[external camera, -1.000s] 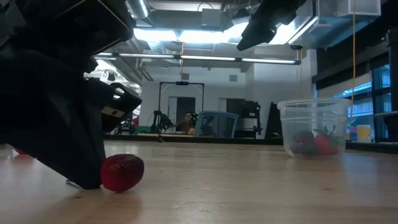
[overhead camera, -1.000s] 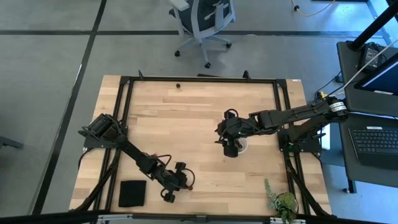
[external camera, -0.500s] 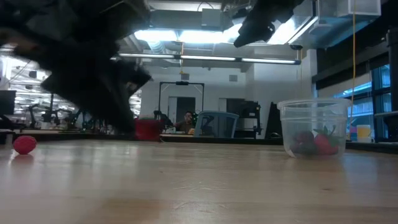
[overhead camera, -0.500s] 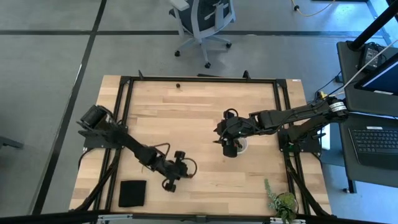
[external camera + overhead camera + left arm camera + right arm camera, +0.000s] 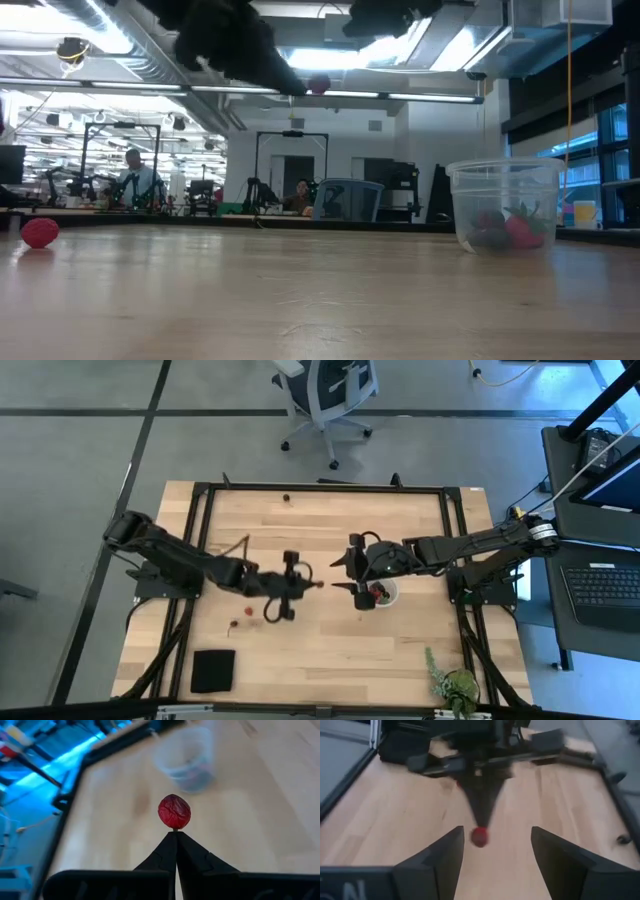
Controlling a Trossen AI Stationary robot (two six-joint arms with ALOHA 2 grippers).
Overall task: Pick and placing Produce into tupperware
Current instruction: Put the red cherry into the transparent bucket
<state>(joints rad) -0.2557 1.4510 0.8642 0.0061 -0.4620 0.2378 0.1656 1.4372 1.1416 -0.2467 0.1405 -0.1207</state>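
A small red fruit (image 5: 174, 812) of the produce is high above the table at the tip of my left gripper (image 5: 316, 584), which is shut on it. The same fruit shows in the low view (image 5: 319, 85) and the right wrist view (image 5: 480, 836). The tupperware (image 5: 505, 205), a clear round tub, stands on its base at the table's middle right (image 5: 388, 593) with red fruits (image 5: 512, 231) inside. My right gripper (image 5: 349, 574) hovers open just left of the tub, facing the left gripper, its fingers (image 5: 444, 856) apart with nothing between them. My left gripper pinches the fruit's near end (image 5: 175, 827) between the very tips of its two shut fingers. Most of the fruit sticks out beyond them. The fingers come from the table's left, slanting a little downward. The fruit is lifted clear of the table.
Two loose fruits (image 5: 248, 609) (image 5: 233, 625) lie on the wood left of centre; one shows in the low view (image 5: 39, 232). A flat black pad (image 5: 212, 670) lies at the near left and a leafy plant (image 5: 455, 685) at the near right. The black frame (image 5: 320, 488) rims the table.
My left gripper has risen from the table near the near edge and swung toward the far side and the right, toward the tub, rolling as it went. It stays shut, and the fruit has been lifted clear. My right gripper has tipped up over the tub and stays open.
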